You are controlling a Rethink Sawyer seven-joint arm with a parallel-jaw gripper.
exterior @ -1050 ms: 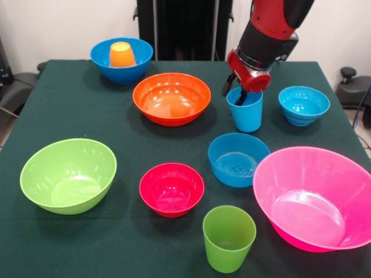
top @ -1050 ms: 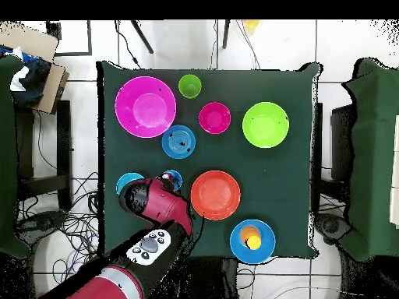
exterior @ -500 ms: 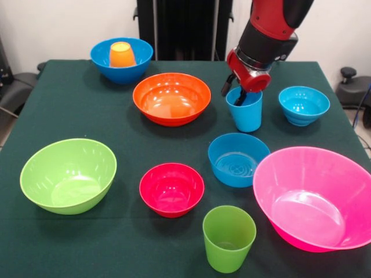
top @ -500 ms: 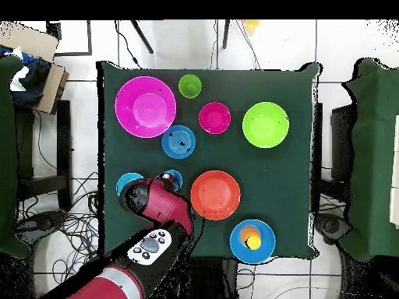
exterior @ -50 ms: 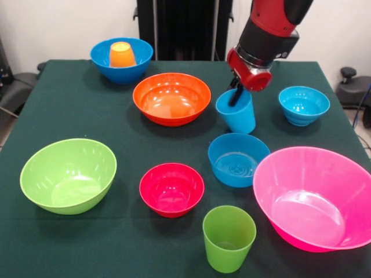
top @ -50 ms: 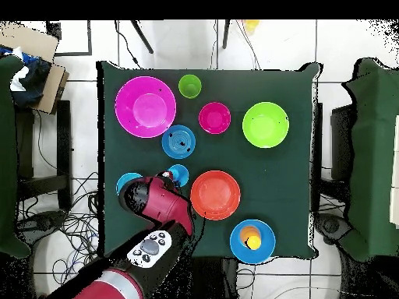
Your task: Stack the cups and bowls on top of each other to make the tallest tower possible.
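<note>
My gripper (exterior @ -50 ms: pixel 236 96) is shut on the rim of the light blue cup (exterior @ -50 ms: pixel 237 117), one finger inside it. The cup hangs tilted just above the cloth, between the orange bowl (exterior @ -50 ms: pixel 171 98) and the small turquoise bowl (exterior @ -50 ms: pixel 304 105). In the overhead view the cup (top @ -50 ms: pixel 179 174) peeks out beside the arm. An orange cup (exterior @ -50 ms: pixel 122 55) stands upside down in the large blue bowl (exterior @ -50 ms: pixel 141 59) at the far left. The medium blue bowl (exterior @ -50 ms: pixel 237 159), pink bowl (exterior @ -50 ms: pixel 316 197), red bowl (exterior @ -50 ms: pixel 171 189), green cup (exterior @ -50 ms: pixel 228 238) and lime bowl (exterior @ -50 ms: pixel 68 175) rest separately.
A dark green cloth covers the table (exterior @ -50 ms: pixel 69 110). Other tables draped in green stand at both sides of the table in the overhead view (top @ -50 ms: pixel 366 156). A cardboard box (top @ -50 ms: pixel 43 66) lies on the floor by one corner.
The light blue cup has come up off the table and tilted, shifting a little toward the orange bowl with my gripper. Everything else stayed put.
</note>
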